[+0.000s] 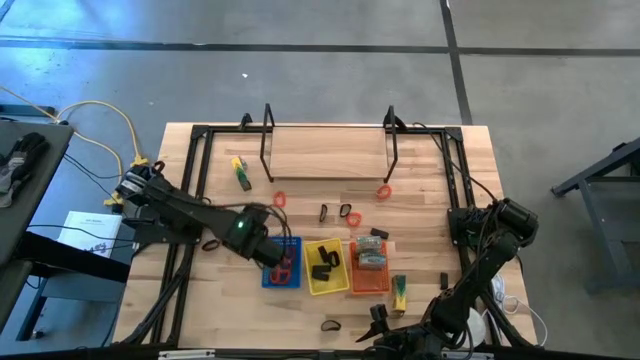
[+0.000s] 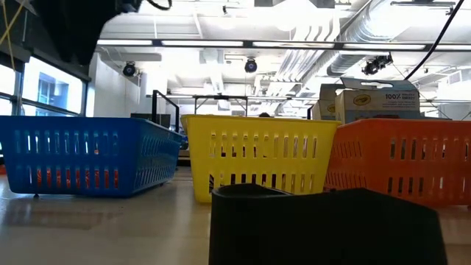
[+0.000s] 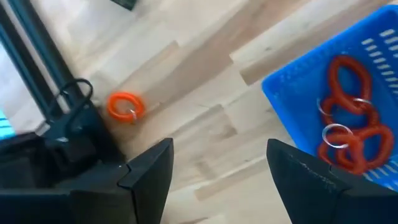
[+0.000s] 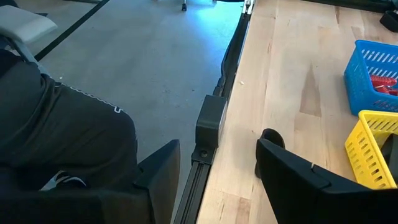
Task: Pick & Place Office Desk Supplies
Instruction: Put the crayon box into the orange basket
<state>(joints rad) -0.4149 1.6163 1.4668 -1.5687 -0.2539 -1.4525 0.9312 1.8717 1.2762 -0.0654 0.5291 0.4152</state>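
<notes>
red loops (image 3: 346,133) lie in the blue tray (image 1: 283,262), and the left gripper (image 1: 272,254), its fingers spread and empty, hangs just left of it; i judge it should rise clear first, then go far for the loose red loop (image 1: 280,199), while the right gripper (image 4: 217,180), also released, waits at the near edge.

Red loops (image 1: 287,266) heaped in blue tray lower centre, black clips (image 1: 322,262) in yellow tray, three red loops (image 1: 279,199) and black clips (image 1: 345,214) scattered mid-frame, black loop (image 1: 331,325) near bottom edge
</notes>
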